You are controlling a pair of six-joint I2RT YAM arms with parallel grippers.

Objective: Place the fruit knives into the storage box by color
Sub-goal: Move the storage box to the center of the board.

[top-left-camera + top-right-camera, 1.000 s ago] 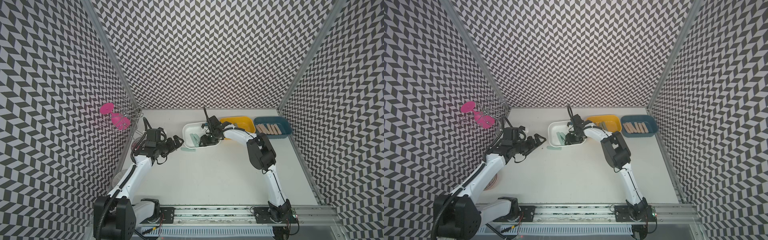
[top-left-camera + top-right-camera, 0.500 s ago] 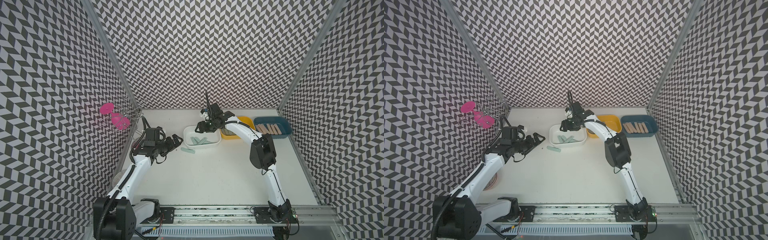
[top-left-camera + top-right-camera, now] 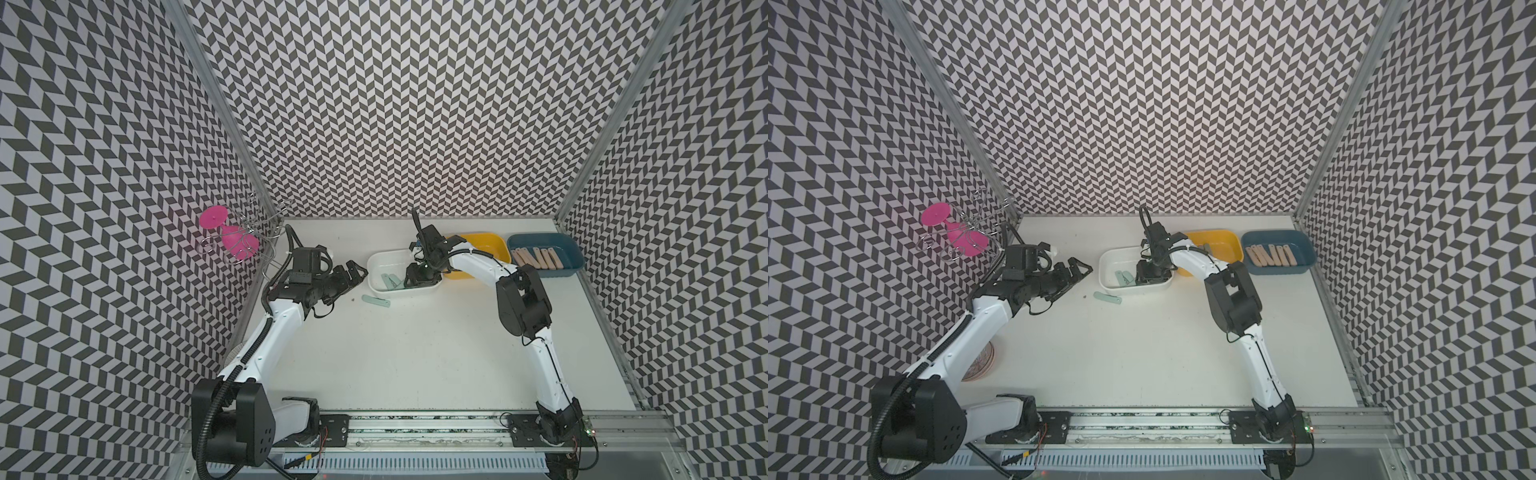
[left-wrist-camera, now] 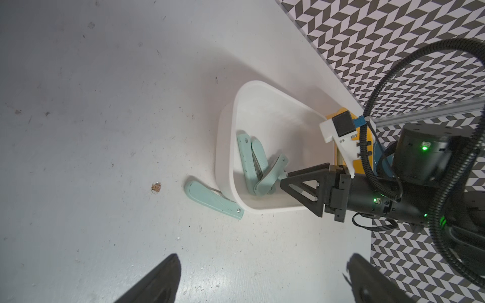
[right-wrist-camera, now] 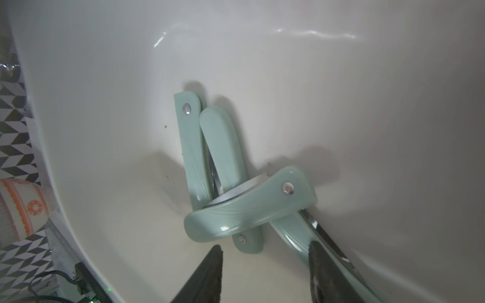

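Nearest on the bench [image 3: 415, 353], one pale mint knife [image 3: 376, 300] lies flat, just beside the front wall of the white box [image 3: 371, 270]. In the left wrist view its end seems to touch that wall. A little farther back, the left arm [image 3: 274, 332] hovers at the box's side, its jaws spread wide and empty, pointing toward the box.

Inside the white box, four mint knives [image 5: 249, 207] lie heaped, one crossing two others. The right arm [image 3: 478, 266] reaches down among them. Its jaws stand apart with nothing between them, and one finger [image 5: 322, 275] overlaps the fourth knife.

Farther back sits the yellow box [image 3: 494, 245], its contents mostly hidden by the arm. Beside it the blue box [image 3: 548, 273] holds a row of peach-pink knives [image 3: 538, 257].

The mint sorting looks unfinished, with the knives in the white box left as well as the stray on the bench. Next, I judge, the right jaws should close on a knife and lift it clear. The left jaws can then drop over the stray, close across its narrow width and carry it over the rim.
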